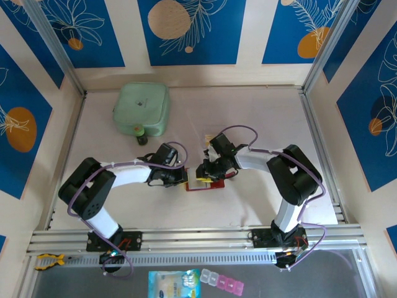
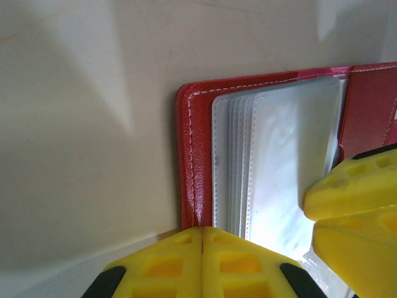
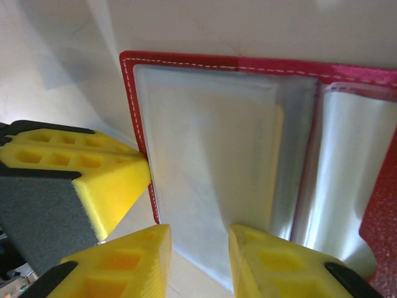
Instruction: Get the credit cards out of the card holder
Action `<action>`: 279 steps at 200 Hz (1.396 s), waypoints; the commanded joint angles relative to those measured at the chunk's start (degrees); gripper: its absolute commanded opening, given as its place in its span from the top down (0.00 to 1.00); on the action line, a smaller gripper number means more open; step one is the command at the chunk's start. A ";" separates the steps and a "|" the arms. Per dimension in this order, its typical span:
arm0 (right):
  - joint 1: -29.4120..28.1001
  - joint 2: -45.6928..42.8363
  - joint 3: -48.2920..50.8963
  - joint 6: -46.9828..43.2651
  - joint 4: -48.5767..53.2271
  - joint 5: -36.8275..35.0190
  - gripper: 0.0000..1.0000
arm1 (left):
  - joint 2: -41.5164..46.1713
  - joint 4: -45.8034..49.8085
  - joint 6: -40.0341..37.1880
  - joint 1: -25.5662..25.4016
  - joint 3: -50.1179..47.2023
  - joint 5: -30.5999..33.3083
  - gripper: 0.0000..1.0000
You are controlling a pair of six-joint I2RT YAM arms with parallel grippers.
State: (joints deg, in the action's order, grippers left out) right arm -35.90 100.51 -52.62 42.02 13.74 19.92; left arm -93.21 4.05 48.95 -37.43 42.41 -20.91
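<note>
— While the left gripper (image 2: 201, 241) has its yellow fingers pressed flat together at the bottom of its own wrist view, on the lower edge of the card holder (image 2: 189, 155), what is it doing?

— Pinning it, I'd judge. I cannot tell whether it nips the red cover or merely bears down on it. The right gripper (image 3: 198, 241) does the work. Its jaws stand partly apart at the bottom of its view and hold nothing, with a pale sleeve (image 3: 211, 161) lying across the gap.

— And what is it after?

— Of the credit cards (image 3: 276, 146) I make out just a yellowish edge through that sleeve, centre right. It is probably one card, inside its pocket.

— So how should it pull?

— Close on the card itself, not on loose plastic. Then draw it flat along the pocket toward its mouth, while the other gripper stops the holder dragging along.

— What does each view add?

— The left wrist view shows several sleeves fanned in a stack, with the right fingers (image 2: 347, 198) entering at the right edge. The right wrist view gives the yellowish edge, and a left finger (image 3: 74, 180) against the red rim. From above, both grippers meet over the holder at the centre of the table (image 1: 248, 112), and a mint-green case (image 1: 141, 110) sits well apart, upper left.
</note>
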 commanded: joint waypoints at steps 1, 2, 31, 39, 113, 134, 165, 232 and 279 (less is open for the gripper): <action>-0.30 0.74 -1.33 -0.61 0.91 -0.98 0.69 | -0.92 2.14 -1.62 -0.40 1.53 1.00 0.92; -0.35 0.70 -1.34 -0.62 1.01 -1.09 0.69 | -0.92 2.16 -1.64 -0.38 1.53 1.02 0.92; -0.19 -0.04 -1.35 -1.19 3.33 -3.42 0.70 | -0.79 2.61 -1.67 -0.43 1.70 1.10 0.92; -0.07 -0.21 -1.40 -1.44 3.80 -3.76 0.70 | -0.83 2.75 -1.76 -0.43 1.79 1.18 0.92; 1.23 -2.02 0.18 -2.75 4.87 -2.93 0.71 | -1.84 3.74 -2.28 -0.43 2.54 1.41 0.92; 1.61 -2.45 0.97 -3.08 4.77 -2.66 0.72 | -2.41 3.98 -2.50 -0.43 2.67 1.57 0.92; 2.53 -3.04 2.20 -3.26 4.13 -2.18 0.73 | -2.97 4.69 -2.71 -0.45 2.72 1.78 0.92; 3.78 -2.84 4.83 -2.49 0.28 1.00 0.76 | -2.20 5.78 -2.98 -0.43 3.09 2.25 0.92; 5.38 -3.13 7.02 -1.88 -3.31 4.44 0.82 | 2.19 5.44 -2.14 -0.45 3.02 2.94 0.88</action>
State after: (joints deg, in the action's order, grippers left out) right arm -31.35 98.24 -47.44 39.48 12.19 21.10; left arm -94.11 7.81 47.42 -37.43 44.91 -19.49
